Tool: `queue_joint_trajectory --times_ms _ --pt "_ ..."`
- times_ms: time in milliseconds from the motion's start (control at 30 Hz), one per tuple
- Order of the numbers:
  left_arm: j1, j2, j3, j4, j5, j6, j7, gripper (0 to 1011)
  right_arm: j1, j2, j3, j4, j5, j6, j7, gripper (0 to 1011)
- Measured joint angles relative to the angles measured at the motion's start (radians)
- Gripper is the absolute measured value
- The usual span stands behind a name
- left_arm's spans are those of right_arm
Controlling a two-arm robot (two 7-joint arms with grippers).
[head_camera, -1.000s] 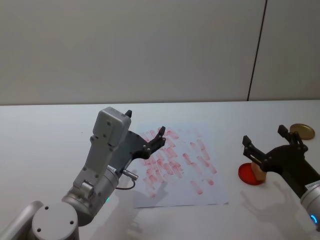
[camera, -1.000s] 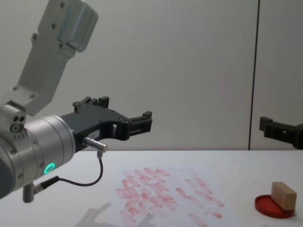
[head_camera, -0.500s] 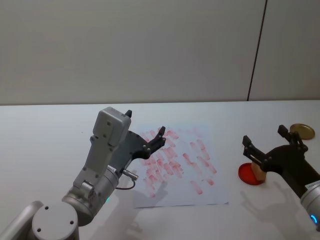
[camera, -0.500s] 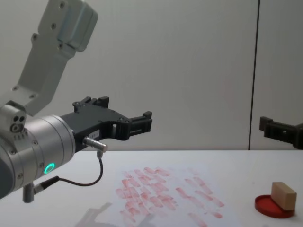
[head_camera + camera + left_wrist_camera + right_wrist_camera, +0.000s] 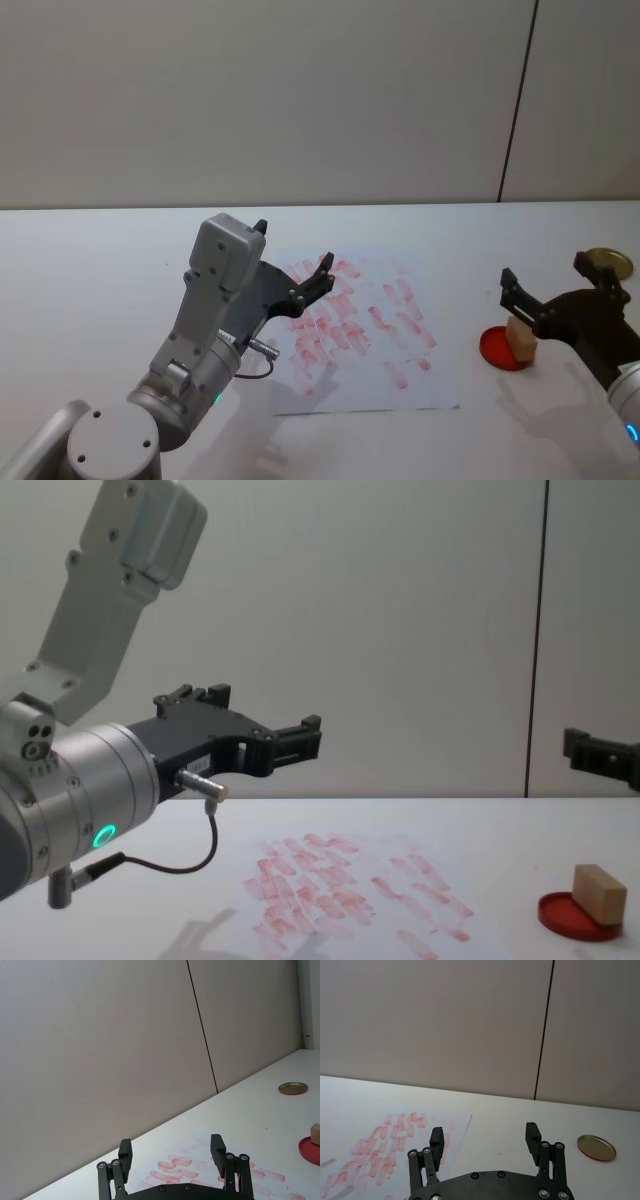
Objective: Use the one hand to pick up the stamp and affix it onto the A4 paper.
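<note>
The stamp (image 5: 520,335), a small tan wooden block, stands on a round red ink-pad dish (image 5: 497,352) to the right of the A4 paper (image 5: 365,335), which carries many red marks. In the chest view the stamp (image 5: 598,892) sits low at the right, and my right gripper (image 5: 603,754) hangs well above it. That right gripper (image 5: 547,272), with a blue light on its wrist, is open and holds nothing. My left gripper (image 5: 292,246) is open too, raised over the paper's left part. The paper (image 5: 395,1145) also shows to the left of the right gripper (image 5: 485,1132).
A gold round lid (image 5: 608,262) lies on the white table behind the right gripper, and also appears in the left wrist view (image 5: 293,1088). A grey wall stands behind the table. The left arm's big silver wrist (image 5: 90,800) with a cable fills the near left.
The right gripper has shifted a little to the right, still open and above the stamp. The left arm, stamp and paper have not moved.
</note>
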Motion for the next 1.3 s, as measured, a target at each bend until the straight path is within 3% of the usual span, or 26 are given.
queue_joint_trajectory --times_ms 467,1200,1300 --pt "0.0 0.0 0.0 0.0 0.0 0.0 0.0 993 0.032 -0.034 0.005 0.026 -0.004 0.155 -0.082 1001" --pt "0.0 0.0 0.0 0.0 0.0 0.0 0.0 993 0.101 -0.107 -0.016 0.156 -0.036 0.265 -0.109 1001" --pt "0.0 0.0 0.0 0.0 0.0 0.0 0.0 993 0.107 -0.114 -0.018 0.167 -0.04 0.272 -0.11 960"
